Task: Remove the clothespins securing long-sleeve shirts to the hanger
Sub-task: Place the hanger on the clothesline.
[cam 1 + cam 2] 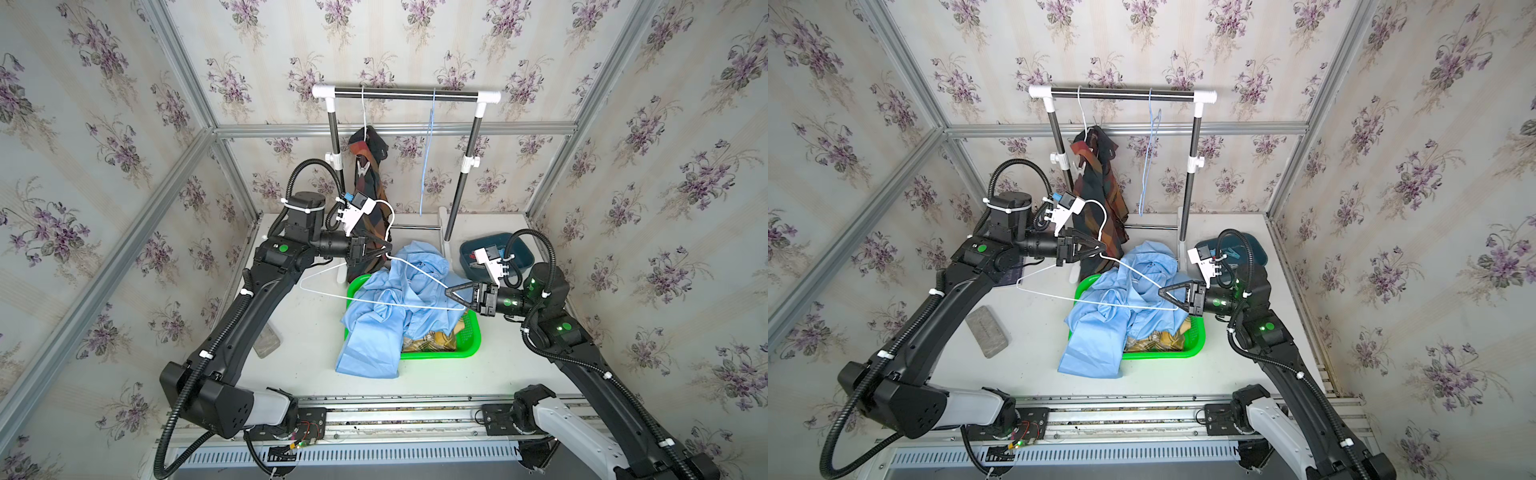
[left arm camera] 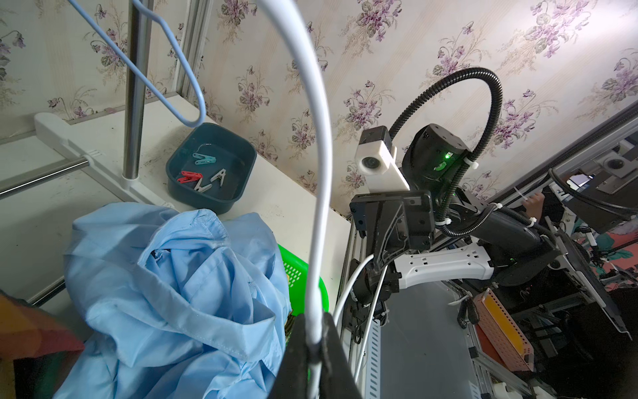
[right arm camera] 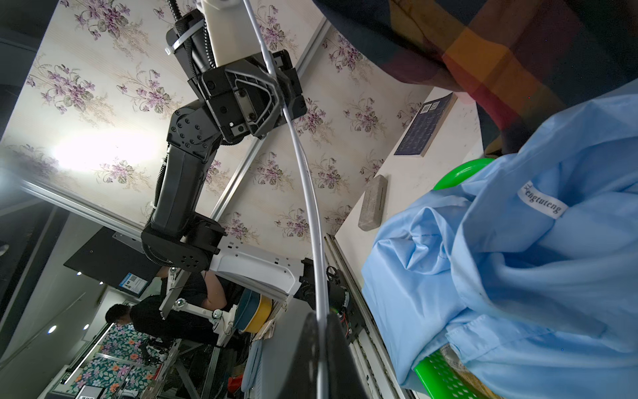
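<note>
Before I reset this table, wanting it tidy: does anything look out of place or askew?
The light blue shirt lies only partly in the green basket, spilling over its rim onto the table. The bare white hanger is off the rack, tilted, pinched by the left gripper and the right gripper.

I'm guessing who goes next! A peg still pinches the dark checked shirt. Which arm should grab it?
Left, probably: the left pincer sits beside the dark plaid cloth shirt and its translucent plastic clothespin; the right pincer is farther. Both must first release the white wire hanger.
</note>
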You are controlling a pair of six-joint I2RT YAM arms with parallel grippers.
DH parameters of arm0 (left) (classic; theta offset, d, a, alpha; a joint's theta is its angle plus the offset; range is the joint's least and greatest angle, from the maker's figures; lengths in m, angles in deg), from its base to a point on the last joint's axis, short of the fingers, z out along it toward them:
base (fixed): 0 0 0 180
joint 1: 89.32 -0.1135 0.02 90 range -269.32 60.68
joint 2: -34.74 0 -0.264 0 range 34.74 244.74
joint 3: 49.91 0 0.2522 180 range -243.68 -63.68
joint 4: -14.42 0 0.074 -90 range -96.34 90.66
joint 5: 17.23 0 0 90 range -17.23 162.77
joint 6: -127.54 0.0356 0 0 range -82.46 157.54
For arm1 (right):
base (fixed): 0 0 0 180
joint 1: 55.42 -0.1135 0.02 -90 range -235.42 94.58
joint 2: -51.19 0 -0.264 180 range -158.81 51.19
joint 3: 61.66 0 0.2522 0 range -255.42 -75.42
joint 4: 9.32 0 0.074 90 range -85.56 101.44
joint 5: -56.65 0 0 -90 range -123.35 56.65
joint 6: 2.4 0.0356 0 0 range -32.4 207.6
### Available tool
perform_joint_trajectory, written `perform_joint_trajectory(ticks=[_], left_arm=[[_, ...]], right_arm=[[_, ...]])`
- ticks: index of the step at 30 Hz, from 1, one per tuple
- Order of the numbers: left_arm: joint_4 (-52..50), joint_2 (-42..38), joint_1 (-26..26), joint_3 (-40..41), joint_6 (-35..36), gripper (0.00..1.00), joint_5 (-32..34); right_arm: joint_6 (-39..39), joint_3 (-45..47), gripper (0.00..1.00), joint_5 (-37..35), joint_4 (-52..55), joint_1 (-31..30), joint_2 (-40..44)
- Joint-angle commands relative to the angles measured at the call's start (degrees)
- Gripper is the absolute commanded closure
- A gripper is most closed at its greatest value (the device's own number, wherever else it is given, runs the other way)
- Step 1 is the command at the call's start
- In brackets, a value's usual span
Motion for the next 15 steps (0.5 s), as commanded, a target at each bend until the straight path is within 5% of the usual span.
perform_joint_trajectory(ticks=[1, 6, 15], left_arm=[[1.44, -0.29, 0.06, 0.0, 0.26, 0.84, 0.38], [1.55, -0.68, -0.31, -0.08, -0.45, 0.5, 2.29], [2.09, -4.59, -1.48, 0.89, -2.11, 0.12, 10.02]], right_arm=[[1.93, -0.06, 1.0, -0.84, -1.57, 0.01, 0.58], [2.22, -0.86, 1.0, -0.35, -1.04, -0.02, 1.95], [-0.58, -4.02, 1.0, -0.51, 6.1, 0.01, 5.65]])
